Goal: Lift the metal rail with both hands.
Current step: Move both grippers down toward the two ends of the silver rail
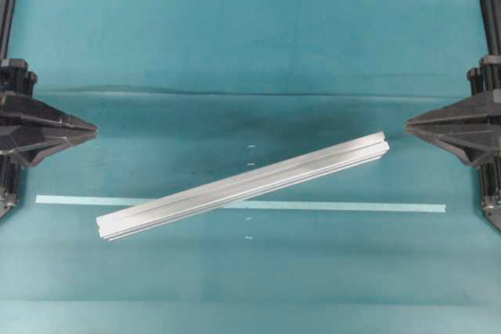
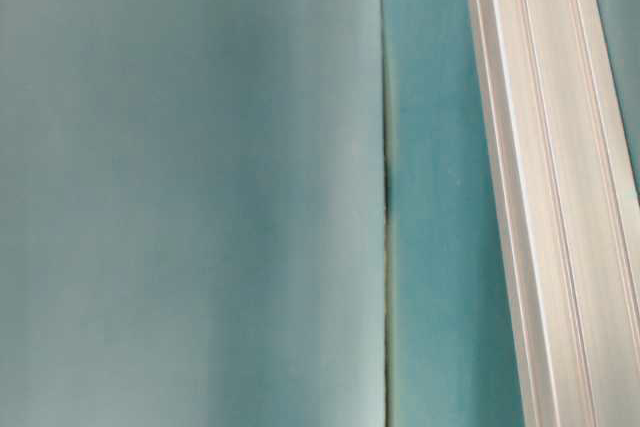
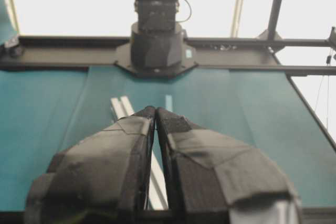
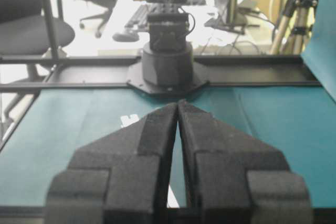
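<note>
The metal rail [image 1: 243,185] is a long grooved silver bar lying slantwise on the teal table, its near end at lower left and its far end at upper right. It fills the right side of the table-level view as a pale ribbed band [image 2: 555,187]. My left gripper [image 1: 94,127] sits at the left edge, shut and empty, well clear of the rail. My right gripper [image 1: 409,125] sits at the right edge, also shut and empty, a little above the rail's upper end. In the left wrist view the rail [image 3: 119,107] shows beyond the closed fingertips [image 3: 156,110]. The right wrist view shows touching tips [image 4: 178,103].
A thin pale tape strip [image 1: 352,206] runs across the table under the rail. Small white marks [image 1: 250,147] dot the mat near the middle. A seam [image 2: 385,187] crosses the teal mat. The arm bases [image 3: 156,40] stand at the table's ends.
</note>
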Controlling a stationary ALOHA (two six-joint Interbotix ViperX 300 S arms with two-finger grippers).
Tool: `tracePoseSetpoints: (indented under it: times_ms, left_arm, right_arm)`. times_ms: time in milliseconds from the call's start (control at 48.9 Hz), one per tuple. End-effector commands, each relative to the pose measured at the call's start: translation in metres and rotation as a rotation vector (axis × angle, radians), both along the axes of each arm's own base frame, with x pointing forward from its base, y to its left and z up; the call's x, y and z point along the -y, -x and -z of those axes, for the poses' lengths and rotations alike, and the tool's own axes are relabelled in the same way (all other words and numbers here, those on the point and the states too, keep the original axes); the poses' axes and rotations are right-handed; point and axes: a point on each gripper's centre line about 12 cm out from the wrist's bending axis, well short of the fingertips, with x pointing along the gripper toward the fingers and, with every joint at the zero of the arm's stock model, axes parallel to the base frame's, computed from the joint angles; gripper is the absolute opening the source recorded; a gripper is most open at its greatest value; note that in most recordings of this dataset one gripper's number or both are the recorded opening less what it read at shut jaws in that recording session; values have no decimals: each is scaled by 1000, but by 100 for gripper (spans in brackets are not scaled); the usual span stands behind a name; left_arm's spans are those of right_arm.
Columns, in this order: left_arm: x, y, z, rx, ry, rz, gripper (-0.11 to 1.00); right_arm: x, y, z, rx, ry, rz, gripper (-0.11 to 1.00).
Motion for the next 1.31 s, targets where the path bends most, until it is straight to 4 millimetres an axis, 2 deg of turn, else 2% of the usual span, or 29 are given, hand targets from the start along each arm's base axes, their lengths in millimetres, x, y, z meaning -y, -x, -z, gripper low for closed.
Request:
tracePoseSetpoints:
  times_ms: [0,41,143,225,491,675,1022,1206,1288]
  left_arm:
    - [1,-4,-18,21,26,10,14]
    - [1,-5,-21,11,37,8,13]
    - [1,-7,-27,-34,58,9,0]
    - [1,-11,-31,-100,67,9,-4]
    - [2,-32,-47,-261,105,0,-5]
    - [8,-53,-53,-402,146,10,-5]
    - [17,-94,-57,-691,164,-1,-5]
    - [19,-104,-49,-826,231,-41,-6]
    - [20,-103,-41,-900,253,-63,-6]
  right_arm:
    - [1,-2,-1,2,-11,6,14]
    - [2,-2,-2,-5,-33,10,13]
    - [4,-3,0,-48,-99,21,0]
    - [6,-5,0,-105,-139,30,-3]
    - [13,-14,-26,-388,-179,65,-3]
    - [12,-30,-31,-603,-178,63,-3]
    - [16,-80,-18,-933,-33,15,-3]
    - [33,-104,-6,-1069,86,-18,-3]
    - [45,-107,6,-1162,117,-33,-3]
